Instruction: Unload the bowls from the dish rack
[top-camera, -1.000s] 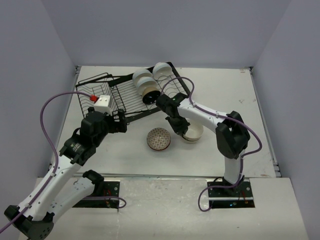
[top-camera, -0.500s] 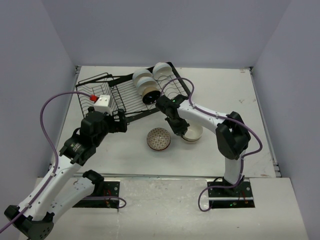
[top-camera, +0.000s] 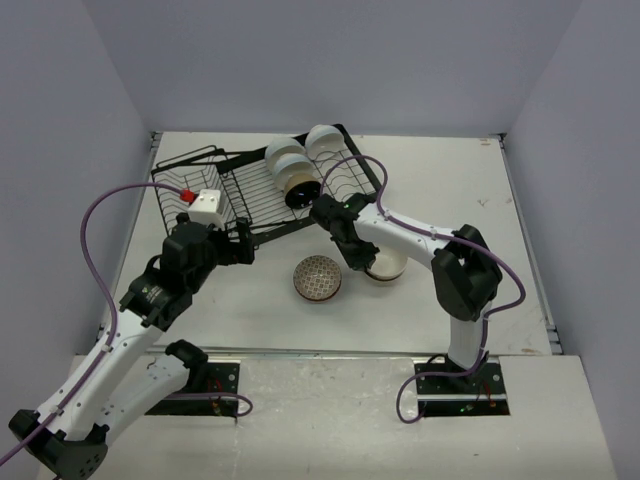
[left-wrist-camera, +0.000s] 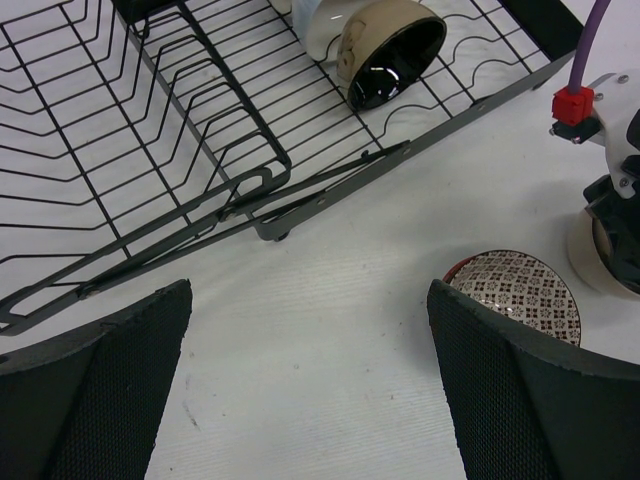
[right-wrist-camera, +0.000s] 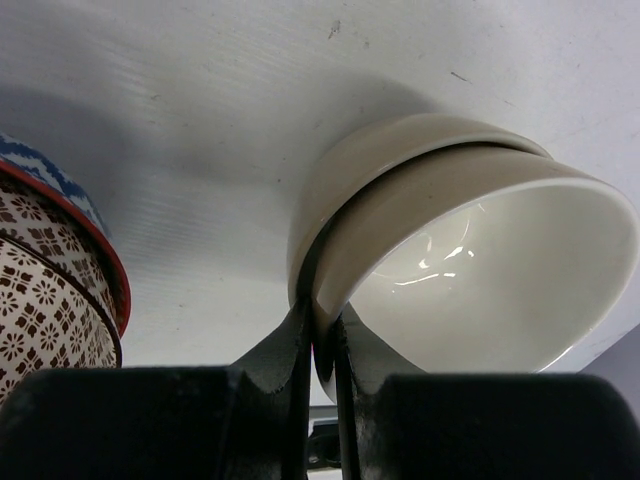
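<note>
The left arm (top-camera: 110, 365) and right arm (top-camera: 405, 232) are white with black joints, a purple cable (top-camera: 90, 228) looped along each. The left gripper (left-wrist-camera: 310, 300) has black, mesh-textured fingers (left-wrist-camera: 100, 400).

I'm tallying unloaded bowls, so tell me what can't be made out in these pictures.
Top view: the right arm covers part of the cream bowl.
Top view: bowls in the dish rack overlap; count unclear.
Left wrist view: top edge cuts off the white bowl.
Right wrist view: left edge cuts off the patterned bowl.
</note>
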